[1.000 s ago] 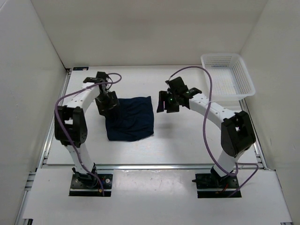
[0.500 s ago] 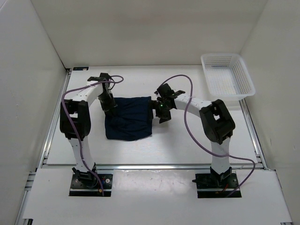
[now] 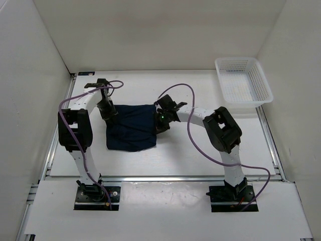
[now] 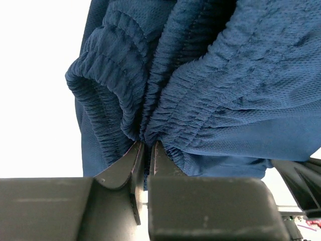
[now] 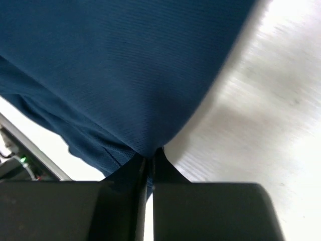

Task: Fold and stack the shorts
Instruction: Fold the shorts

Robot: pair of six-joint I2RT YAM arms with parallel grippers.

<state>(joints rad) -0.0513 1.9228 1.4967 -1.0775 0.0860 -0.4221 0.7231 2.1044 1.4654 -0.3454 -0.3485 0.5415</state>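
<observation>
The dark navy shorts (image 3: 131,126) lie folded on the white table between the two arms. My left gripper (image 3: 109,113) is shut on the gathered elastic waistband (image 4: 150,118) at the cloth's left edge; its jaws pinch the fabric (image 4: 146,145). At the right edge my right gripper (image 3: 159,120) is shut on the smooth blue fabric (image 5: 115,75), which bunches into the closed jaws (image 5: 150,159).
A white mesh basket (image 3: 243,80) stands at the back right corner. White walls enclose the table on three sides. A metal rail (image 3: 165,177) runs along the near edge ahead of the arm bases. Purple cables loop off both arms.
My right gripper has moved left onto the shorts' right edge and shut on it. My left gripper shut on the waistband, and the shorts have shifted slightly to the left.
</observation>
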